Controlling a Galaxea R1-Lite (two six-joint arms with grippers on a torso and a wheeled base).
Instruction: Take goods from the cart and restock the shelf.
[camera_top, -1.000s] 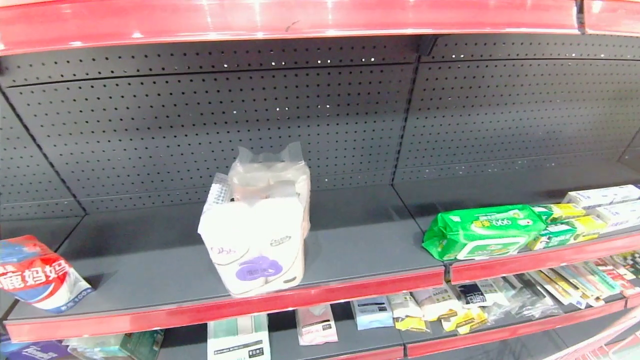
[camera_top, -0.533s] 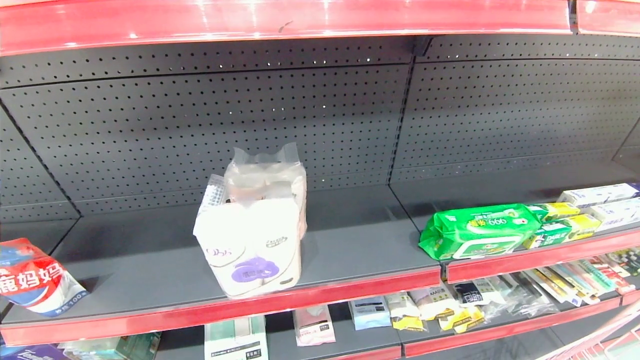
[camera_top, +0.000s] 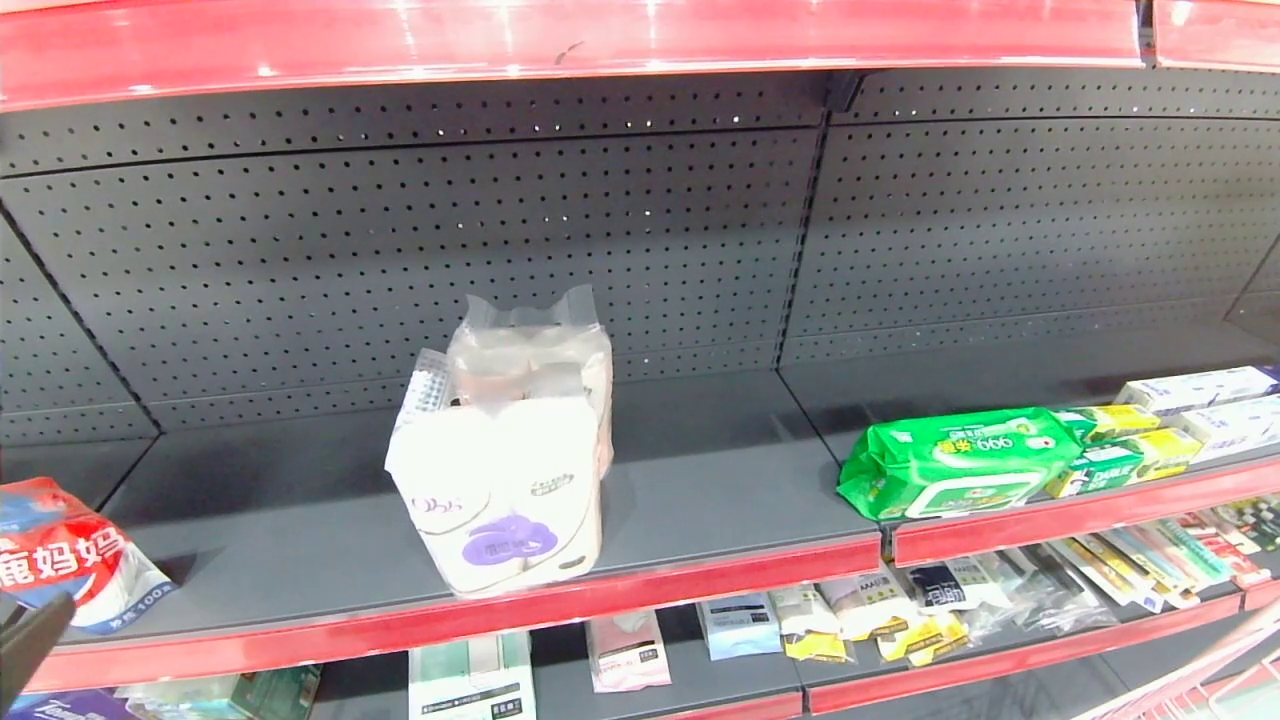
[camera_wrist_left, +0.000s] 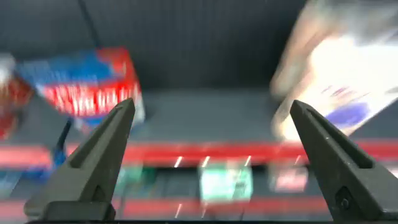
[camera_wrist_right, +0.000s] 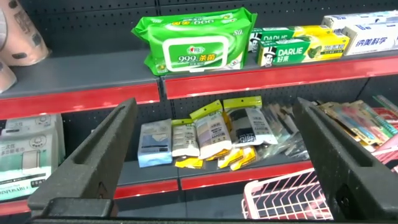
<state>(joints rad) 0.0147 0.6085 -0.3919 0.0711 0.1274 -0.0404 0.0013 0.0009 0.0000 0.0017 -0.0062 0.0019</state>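
Toilet roll pack (camera_top: 505, 480) upright at front edge of shelf (camera_top: 720, 500); green wipes pack (camera_top: 960, 462) well to its right; left wrist view: left end effector (camera_wrist_left: 211, 104) released, fingers apart, facing shelf front near red-blue pack (camera_wrist_left: 87, 84); right wrist view: right end effector (camera_wrist_right: 216, 102) released, before lower shelf (camera_wrist_right: 236, 175); pink wire cart basket (camera_wrist_right: 280, 196) close by.

Blur in the left wrist view smears the white toilet roll pack (camera_wrist_left: 339, 74) and the red-and-blue pack (camera_wrist_left: 87, 87), so neither pack's print can be made out. In the head view, the left edge cuts off the red-and-blue pack, the right edge cuts the pale boxes (camera_top: 1205, 388), and the bottom edge cuts the goods on the lower shelf (camera_top: 1000, 662). In the right wrist view, the bottom edge crops the pink wire basket (camera_wrist_right: 283, 196).
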